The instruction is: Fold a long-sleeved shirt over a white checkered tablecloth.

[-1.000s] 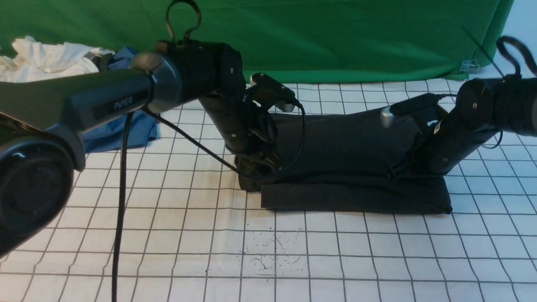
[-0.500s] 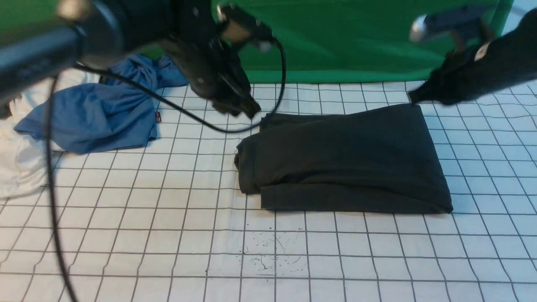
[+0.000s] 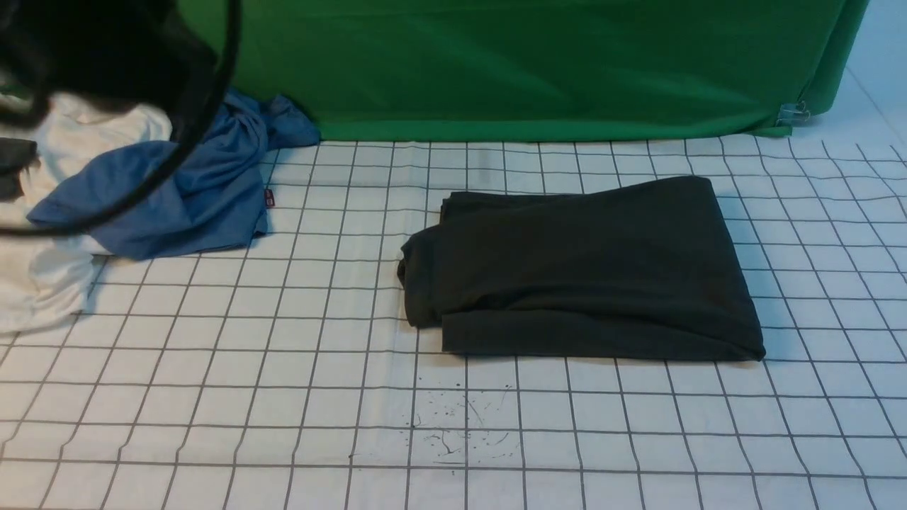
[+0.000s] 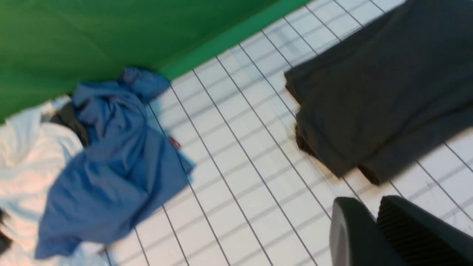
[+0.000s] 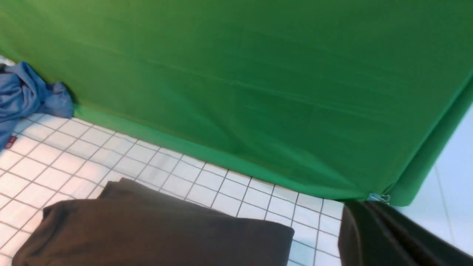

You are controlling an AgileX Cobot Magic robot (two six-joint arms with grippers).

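On the white checkered tablecloth (image 3: 283, 397) ahead of me, the long-sleeved shirt (image 3: 581, 273) lies folded into a thick dark rectangle, a little right of the middle of the front view, flat on the grid and touched by neither of my arms. Its near edge is a doubled roll of fabric, and at its left end a rounded fold bulges out past the layers under it. Just in front of that near edge a few ink specks (image 3: 460, 425) mark the cloth. Far to the left, well apart from the folded shirt, a crumpled blue shirt (image 3: 191, 195) with a small red tag (image 3: 268, 197) lies partly over a white garment (image 3: 42, 283), both near the green backdrop (image 3: 531, 64) that hangs along the far edge of the tablecloth, with a metal clip (image 3: 792, 112) at its right corner. My left arm shows in the front view only as a dark blur in the upper left corner, with a loop of black cable (image 3: 205, 134) hanging in front of the blue shirt. My left gripper (image 4: 373, 225) appears in its wrist view with both fingers pressed close together, nothing between them, hanging above bare grid beside the shirt's left end. My right gripper (image 5: 377, 236) shows only as a dark mass at the corner of its wrist view; it is clenched and empty, raised well above the tablecloth.
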